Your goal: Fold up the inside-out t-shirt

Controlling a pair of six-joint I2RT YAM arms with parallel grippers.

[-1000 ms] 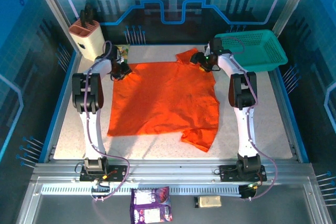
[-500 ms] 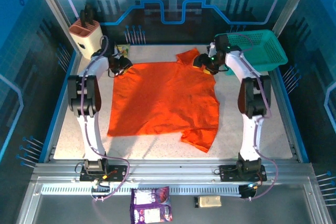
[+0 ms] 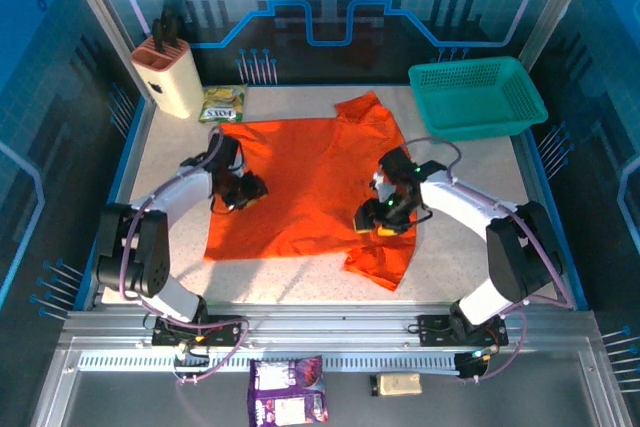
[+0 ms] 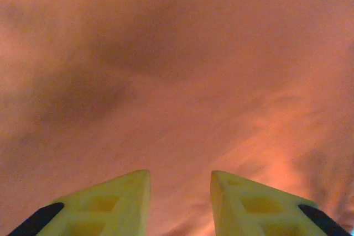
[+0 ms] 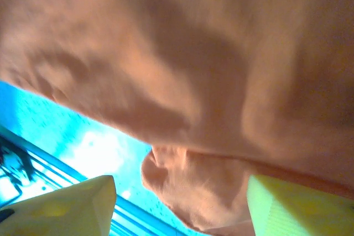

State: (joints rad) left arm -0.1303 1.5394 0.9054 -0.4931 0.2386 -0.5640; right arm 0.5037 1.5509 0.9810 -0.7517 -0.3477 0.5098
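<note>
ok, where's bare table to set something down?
Bare table in front of the teal basket, right of the t-shirt; also a strip by the knife block, left of the t-shirt. Middle is crowded: left arm and right arm over the t-shirt.

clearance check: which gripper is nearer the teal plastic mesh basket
Right. The right gripper is over the bright orange cloth t-shirt, toward the basket; the left gripper is across it, farther left.

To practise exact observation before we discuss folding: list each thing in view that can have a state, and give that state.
t-shirt: spread flat, not yet folded, near sleeve rumpled.
left gripper: open, over the cloth.
right gripper: partly open, over the shirt's right side.
basket: upright, empty.
knife block: upright, handles sticking out.
snack packet: lying flat.
</note>
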